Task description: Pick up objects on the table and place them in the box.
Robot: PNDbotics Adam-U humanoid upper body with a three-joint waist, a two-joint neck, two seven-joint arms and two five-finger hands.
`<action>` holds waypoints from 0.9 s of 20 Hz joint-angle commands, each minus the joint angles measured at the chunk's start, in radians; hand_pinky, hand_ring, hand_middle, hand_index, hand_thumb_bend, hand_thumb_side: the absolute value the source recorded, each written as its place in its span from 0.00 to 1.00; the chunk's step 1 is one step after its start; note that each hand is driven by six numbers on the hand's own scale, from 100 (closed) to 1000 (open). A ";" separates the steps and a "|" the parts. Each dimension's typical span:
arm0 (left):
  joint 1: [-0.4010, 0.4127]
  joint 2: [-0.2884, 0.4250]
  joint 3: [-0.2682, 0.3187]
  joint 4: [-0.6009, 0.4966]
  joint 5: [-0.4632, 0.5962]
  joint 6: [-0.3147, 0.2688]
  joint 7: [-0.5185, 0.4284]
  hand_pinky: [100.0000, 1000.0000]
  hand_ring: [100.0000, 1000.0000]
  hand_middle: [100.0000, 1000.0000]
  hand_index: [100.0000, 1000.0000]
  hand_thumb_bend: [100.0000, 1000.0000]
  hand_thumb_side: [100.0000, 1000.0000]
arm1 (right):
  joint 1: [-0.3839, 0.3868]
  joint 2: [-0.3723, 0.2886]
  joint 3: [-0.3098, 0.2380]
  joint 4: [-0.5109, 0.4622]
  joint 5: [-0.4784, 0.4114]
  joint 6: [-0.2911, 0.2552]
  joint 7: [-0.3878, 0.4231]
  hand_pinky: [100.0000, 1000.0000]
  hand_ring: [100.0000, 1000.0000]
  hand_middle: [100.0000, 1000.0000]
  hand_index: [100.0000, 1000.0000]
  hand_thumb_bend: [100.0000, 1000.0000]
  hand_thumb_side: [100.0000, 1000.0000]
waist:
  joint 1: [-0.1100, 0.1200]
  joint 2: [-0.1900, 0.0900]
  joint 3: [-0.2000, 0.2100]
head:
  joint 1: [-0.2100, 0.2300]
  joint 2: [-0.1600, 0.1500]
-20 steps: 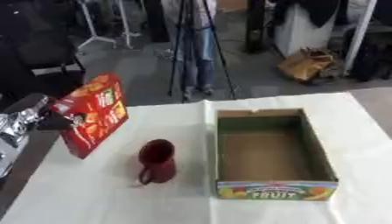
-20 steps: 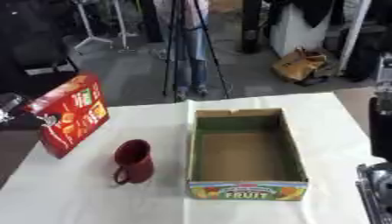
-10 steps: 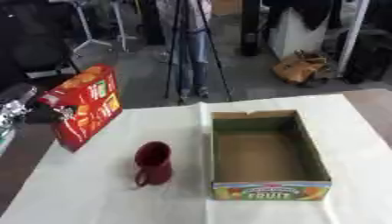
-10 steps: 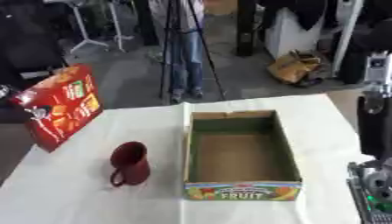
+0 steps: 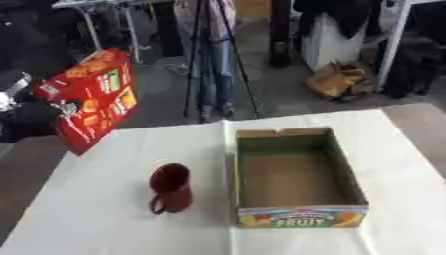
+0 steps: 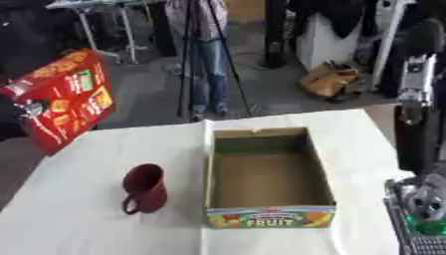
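There, at the left edge, the left hand [image 5: 35,112] had its fingers curled round the lower end of a red cracker box [image 5: 94,97], which hung tilted in the air, clear of the tabletop [image 5: 104,219] and just past its far left corner. The right hand [image 6: 427,199] showed only as dark and silver parts at the right edge — whether its fingers were open or curled I cannot tell. On the white cloth a dark red mug [image 5: 170,188] stood upright, handle toward the camera, just beside the open cardboard fruit box [image 5: 296,174], which looked empty. The risk from here, as I judge it: the tall cracker box, held by one end, could swing low on its way across and knock the mug over, or catch the fruit box's near wall and shove it along the cloth.
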 commanded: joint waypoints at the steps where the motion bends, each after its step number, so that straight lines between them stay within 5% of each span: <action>1: -0.038 0.054 0.005 -0.034 -0.003 -0.002 -0.014 0.01 0.23 0.33 0.44 0.09 0.41 | -0.006 -0.018 -0.005 -0.017 0.003 0.001 -0.001 0.99 0.91 0.86 0.84 0.00 1.00 | 0.001 -0.025 0.002 | 0.000 0.012; 18: -0.148 0.023 -0.020 -0.118 0.029 -0.021 -0.075 0.00 0.23 0.33 0.43 0.11 0.39 | 0.006 -0.017 -0.003 -0.017 0.002 0.008 0.001 0.99 0.91 0.86 0.84 0.00 1.00 | 0.020 -0.050 -0.002 | -0.009 0.030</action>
